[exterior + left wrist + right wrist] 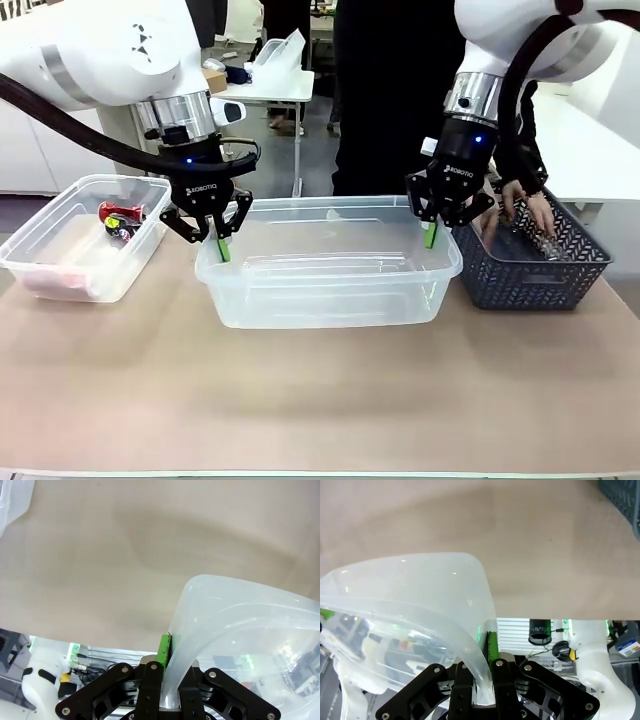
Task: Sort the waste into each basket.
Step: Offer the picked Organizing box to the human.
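We saw the left gripper point(221, 246) clamped on one end of a see-through, colourless rectangular plastic tub point(330, 295), smooth and round-cornered with a rolled rim. The right gripper point(431, 238) pinched the opposite end. Both bore ROBOTIQ lettering. Outside the left gripper, a matching tub point(40, 262) held a red can point(121, 212).

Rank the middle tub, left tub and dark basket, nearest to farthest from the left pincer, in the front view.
From the left pincer:
1. Middle tub: pinched at its left rim.
2. Left tub: just to its left.
3. Dark basket: far right.
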Action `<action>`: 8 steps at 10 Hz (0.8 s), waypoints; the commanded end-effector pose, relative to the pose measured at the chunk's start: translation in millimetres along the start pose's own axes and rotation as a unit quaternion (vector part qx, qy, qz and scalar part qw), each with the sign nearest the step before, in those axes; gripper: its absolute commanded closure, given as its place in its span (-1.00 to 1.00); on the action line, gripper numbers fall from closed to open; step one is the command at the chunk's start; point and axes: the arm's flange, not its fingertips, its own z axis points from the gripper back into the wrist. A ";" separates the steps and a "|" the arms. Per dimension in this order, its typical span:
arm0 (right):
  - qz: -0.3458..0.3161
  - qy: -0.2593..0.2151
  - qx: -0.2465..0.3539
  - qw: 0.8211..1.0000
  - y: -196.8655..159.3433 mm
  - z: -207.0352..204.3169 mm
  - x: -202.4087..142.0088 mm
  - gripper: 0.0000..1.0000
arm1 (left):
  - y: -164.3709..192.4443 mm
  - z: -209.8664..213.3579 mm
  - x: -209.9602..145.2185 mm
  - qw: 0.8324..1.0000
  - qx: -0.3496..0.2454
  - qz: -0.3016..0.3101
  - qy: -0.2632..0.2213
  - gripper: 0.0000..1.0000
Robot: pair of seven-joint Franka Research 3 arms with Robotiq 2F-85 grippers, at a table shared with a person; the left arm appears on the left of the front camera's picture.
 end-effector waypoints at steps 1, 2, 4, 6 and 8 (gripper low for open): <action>-0.005 0.002 -0.002 1.000 -6.2 3.9 -5.0 0.99 | 5.0 3.6 3.3 1.000 -0.002 0.008 0.001 1.00; -0.005 0.002 -0.002 1.000 -6.2 3.9 -5.0 0.99 | 5.0 3.6 3.3 1.000 -0.002 0.008 0.001 1.00; -0.005 0.002 -0.002 1.000 -6.2 3.9 -5.0 0.99 | 5.0 3.6 3.3 1.000 -0.002 0.008 0.001 1.00; -0.005 0.002 -0.002 1.000 -6.2 3.9 -5.0 0.99 | 5.0 3.6 3.3 1.000 -0.002 0.008 0.001 1.00; -0.005 0.002 -0.002 1.000 -6.2 3.9 -5.0 0.99 | 5.0 3.6 3.3 1.000 -0.002 0.008 0.001 1.00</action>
